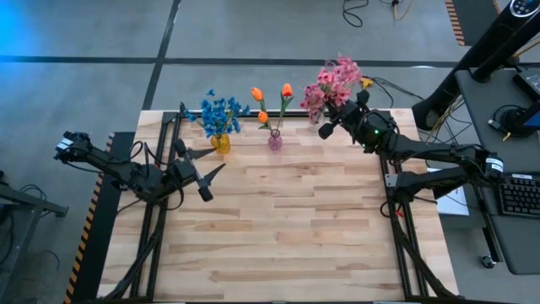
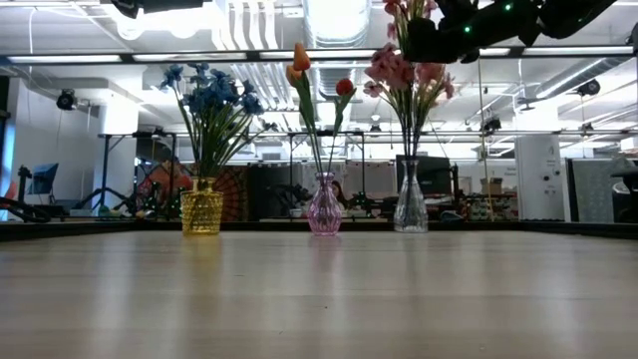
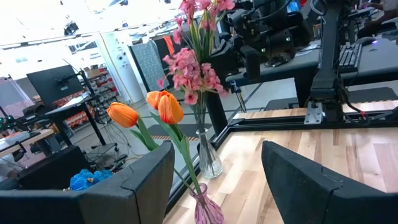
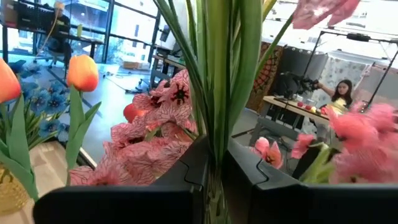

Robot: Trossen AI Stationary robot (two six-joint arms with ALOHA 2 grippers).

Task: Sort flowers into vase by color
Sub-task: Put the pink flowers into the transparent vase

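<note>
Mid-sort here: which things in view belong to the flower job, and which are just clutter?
Job:
blue flowers in yellow vase
orange flowers in pink vase
pink flowers above clear vase, stems clamped in right end effector
left end effector, open

Clutter:
keyboard
floor cables

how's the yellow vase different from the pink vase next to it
The yellow vase is squat, textured and amber; the pink vase is ribbed, with a narrow neck over a round belly. The yellow vase holds a full bunch of blue flowers; the pink vase holds only a few orange tulips. Both stand upright in the row at the table's far edge.
</note>
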